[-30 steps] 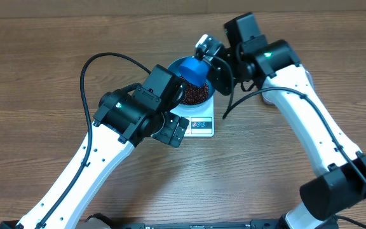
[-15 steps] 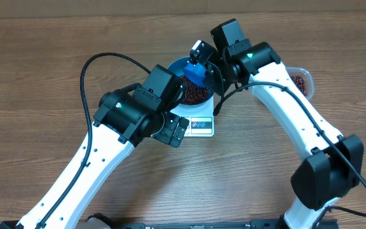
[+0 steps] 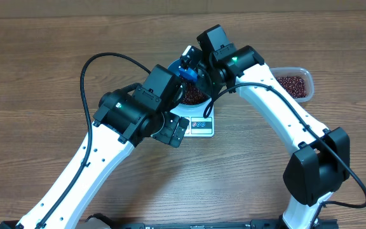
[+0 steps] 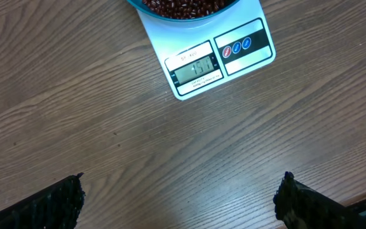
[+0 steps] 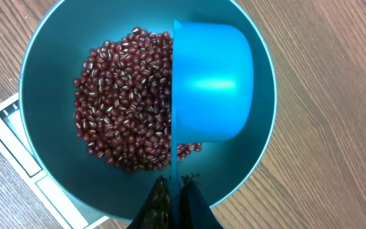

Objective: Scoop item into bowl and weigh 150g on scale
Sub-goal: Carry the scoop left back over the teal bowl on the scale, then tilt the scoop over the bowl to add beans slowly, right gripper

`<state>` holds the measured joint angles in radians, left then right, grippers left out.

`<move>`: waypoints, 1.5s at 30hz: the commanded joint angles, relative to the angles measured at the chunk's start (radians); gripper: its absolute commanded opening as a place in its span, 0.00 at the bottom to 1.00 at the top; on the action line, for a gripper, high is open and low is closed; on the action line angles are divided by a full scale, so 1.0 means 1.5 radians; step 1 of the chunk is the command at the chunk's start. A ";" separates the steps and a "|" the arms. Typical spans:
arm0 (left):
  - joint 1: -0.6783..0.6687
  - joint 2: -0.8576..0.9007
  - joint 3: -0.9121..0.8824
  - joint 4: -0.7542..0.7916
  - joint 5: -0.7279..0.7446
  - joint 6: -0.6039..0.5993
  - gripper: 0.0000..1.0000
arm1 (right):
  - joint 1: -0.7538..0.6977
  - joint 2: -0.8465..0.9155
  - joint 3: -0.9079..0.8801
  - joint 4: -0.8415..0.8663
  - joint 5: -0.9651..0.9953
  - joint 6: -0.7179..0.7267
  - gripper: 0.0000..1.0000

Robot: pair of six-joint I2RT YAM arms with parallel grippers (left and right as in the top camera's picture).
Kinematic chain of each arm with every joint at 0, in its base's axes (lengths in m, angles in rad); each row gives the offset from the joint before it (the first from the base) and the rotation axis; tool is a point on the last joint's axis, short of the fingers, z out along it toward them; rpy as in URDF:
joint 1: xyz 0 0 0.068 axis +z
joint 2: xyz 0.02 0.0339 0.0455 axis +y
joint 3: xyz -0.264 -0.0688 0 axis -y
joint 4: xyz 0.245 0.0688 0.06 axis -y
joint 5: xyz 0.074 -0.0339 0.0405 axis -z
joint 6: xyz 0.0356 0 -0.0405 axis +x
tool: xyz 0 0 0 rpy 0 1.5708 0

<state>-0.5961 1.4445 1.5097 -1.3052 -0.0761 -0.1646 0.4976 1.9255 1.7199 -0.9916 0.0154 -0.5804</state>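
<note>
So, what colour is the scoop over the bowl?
The scoop is bright blue, lighter than the bowl; the right wrist view shows it best.

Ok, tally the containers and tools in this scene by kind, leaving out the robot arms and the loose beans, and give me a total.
blue bowl: 1
blue scoop: 1
white scale: 1
clear tub: 1
Total: 4
</note>
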 commanded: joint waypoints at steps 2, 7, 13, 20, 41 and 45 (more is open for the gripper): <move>-0.004 0.005 -0.001 0.001 -0.006 -0.005 1.00 | 0.005 0.007 -0.001 -0.016 0.004 0.003 0.04; -0.004 0.005 -0.001 0.001 -0.006 -0.005 0.99 | 0.005 0.003 0.000 -0.036 -0.033 0.008 0.04; -0.004 0.005 -0.001 0.001 -0.006 -0.005 1.00 | 0.005 -0.017 0.003 -0.038 -0.054 0.022 0.04; -0.004 0.005 -0.001 0.001 -0.006 -0.005 0.99 | 0.004 -0.020 0.004 -0.045 -0.066 0.033 0.04; -0.004 0.005 -0.001 0.001 -0.006 -0.005 1.00 | -0.064 -0.073 0.029 -0.022 -0.136 0.108 0.04; -0.004 0.005 -0.001 0.001 -0.006 -0.005 1.00 | -0.064 -0.098 0.029 -0.020 -0.136 0.108 0.04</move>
<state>-0.5961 1.4445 1.5097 -1.3052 -0.0761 -0.1646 0.4061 1.8477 1.7306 -1.0317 -0.1764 -0.4259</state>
